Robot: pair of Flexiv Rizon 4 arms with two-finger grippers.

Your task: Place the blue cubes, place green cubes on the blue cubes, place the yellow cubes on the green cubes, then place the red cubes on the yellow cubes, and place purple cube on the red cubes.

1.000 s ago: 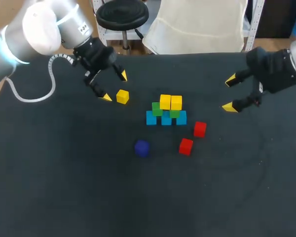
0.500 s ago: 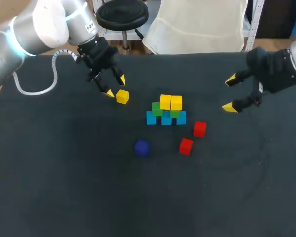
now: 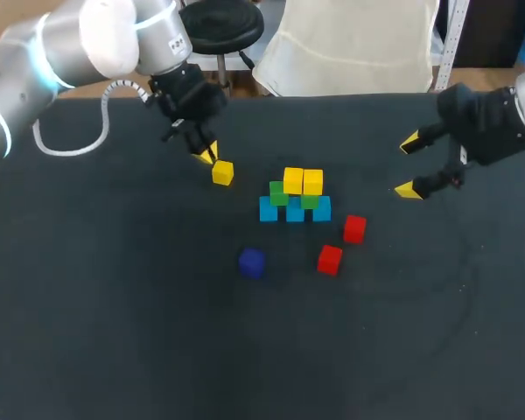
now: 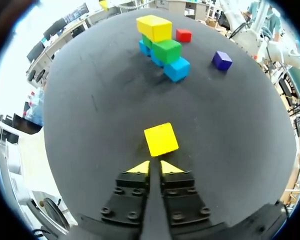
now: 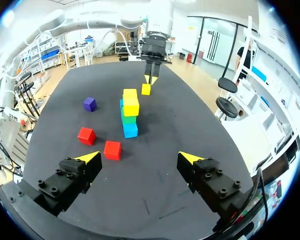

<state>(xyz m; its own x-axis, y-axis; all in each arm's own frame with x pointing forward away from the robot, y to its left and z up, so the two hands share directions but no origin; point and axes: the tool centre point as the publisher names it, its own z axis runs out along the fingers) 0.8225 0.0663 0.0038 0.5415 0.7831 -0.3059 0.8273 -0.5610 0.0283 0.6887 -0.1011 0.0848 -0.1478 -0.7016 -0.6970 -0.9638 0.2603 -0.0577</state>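
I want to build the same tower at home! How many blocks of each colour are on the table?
blue cubes: 3
green cubes: 2
yellow cubes: 3
red cubes: 2
purple cube: 1
Total: 11

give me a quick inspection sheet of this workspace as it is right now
surface: black table, cubes lying on it.
job's things: three blue cubes in a row, green cubes on them, yellow cubes on top; loose yellow cube apart, left of them; two red cubes and purple cube loose, nearer the front.
clutter: nothing seen.
grippers: left gripper just behind the loose yellow cube, jaws shut, gripping nothing; right gripper off to the right, jaws open, empty.
cables: grey cable loops over the table's rear left corner.
surroundings: nothing seen reaching over the table.
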